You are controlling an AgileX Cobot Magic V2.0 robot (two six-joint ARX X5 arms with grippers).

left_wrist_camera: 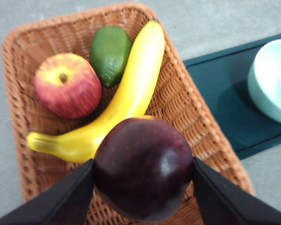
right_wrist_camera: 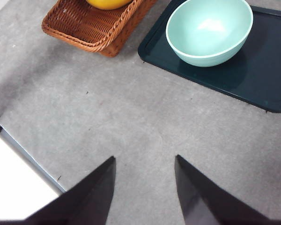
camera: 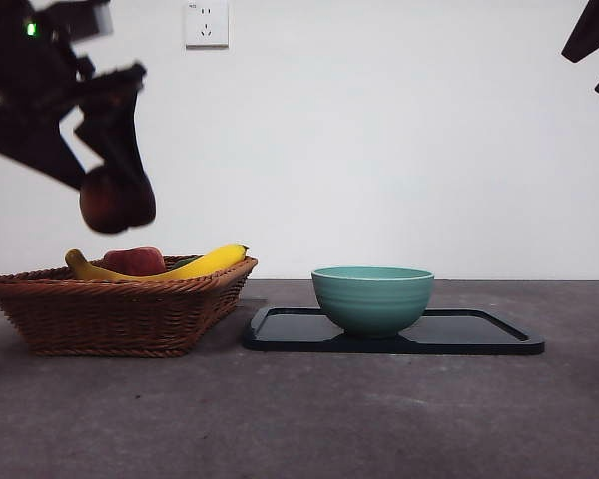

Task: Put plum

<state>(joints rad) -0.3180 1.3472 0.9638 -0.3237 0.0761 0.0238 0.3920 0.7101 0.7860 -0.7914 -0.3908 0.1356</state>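
My left gripper (left_wrist_camera: 143, 171) is shut on the dark maroon plum (left_wrist_camera: 143, 168) and holds it in the air above the wicker basket (left_wrist_camera: 18, 108). In the front view the plum (camera: 117, 202) hangs at the upper left in that gripper (camera: 115, 190), well above the basket (camera: 120, 309). The teal bowl (camera: 372, 297) stands on the dark tray (camera: 489, 334) to the right of the basket; it also shows in the left wrist view (left_wrist_camera: 271, 79) and the right wrist view (right_wrist_camera: 209, 30). My right gripper (right_wrist_camera: 145, 164) is open and empty, high above the bare table.
The basket holds a red apple (left_wrist_camera: 67, 84), a yellow banana (left_wrist_camera: 126, 93) and a green fruit (left_wrist_camera: 110, 52). The dark tray (right_wrist_camera: 267, 79) lies beside the basket (right_wrist_camera: 93, 26). A black tip of the waiting arm (camera: 591, 45) shows at the top right. A wall socket (camera: 206, 22) is behind.
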